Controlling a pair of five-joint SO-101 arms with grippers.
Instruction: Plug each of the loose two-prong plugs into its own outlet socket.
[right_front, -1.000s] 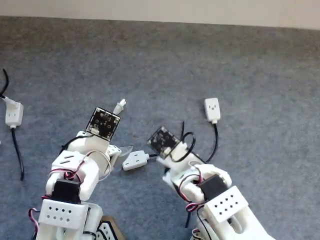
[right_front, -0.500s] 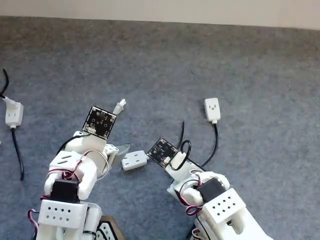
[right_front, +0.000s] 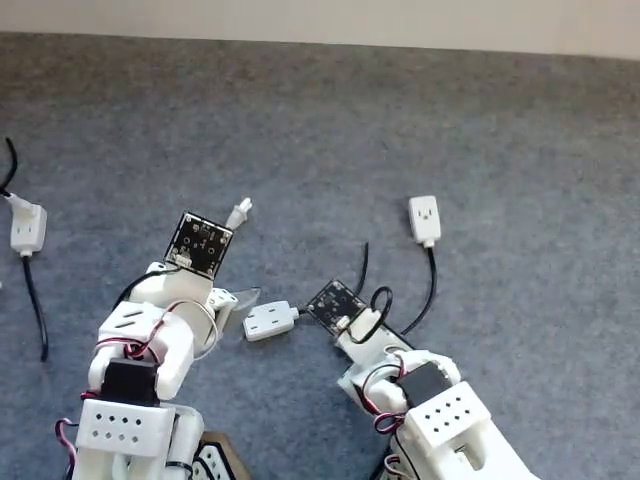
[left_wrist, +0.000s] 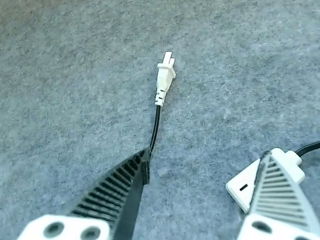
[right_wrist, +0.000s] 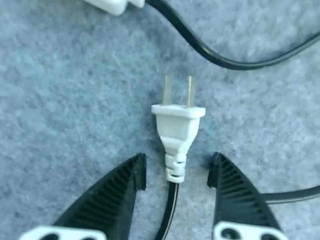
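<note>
A white two-prong plug (left_wrist: 165, 75) lies on the grey carpet ahead of my left gripper (left_wrist: 205, 160), which is open and empty; the plug's black cable runs back under one finger (left_wrist: 122, 192). A white outlet socket (left_wrist: 244, 188) sits beside the other finger. In the high view that plug (right_front: 240, 210) lies beyond the left arm and the socket (right_front: 270, 320) lies between the arms. My right gripper (right_wrist: 177, 160) is open, its fingers either side of a second white plug (right_wrist: 178, 124) without touching it.
Another white socket (right_front: 424, 218) with a black cable lies at the right, and a third one (right_front: 27, 228) at the far left edge. A black cable (right_wrist: 210, 52) curves past the second plug's prongs. Open carpet stretches across the back.
The right arm has lowered to the carpet, and its gripper has opened. The left arm shifted slightly at first, then stayed still. Plugs and sockets have not moved.
</note>
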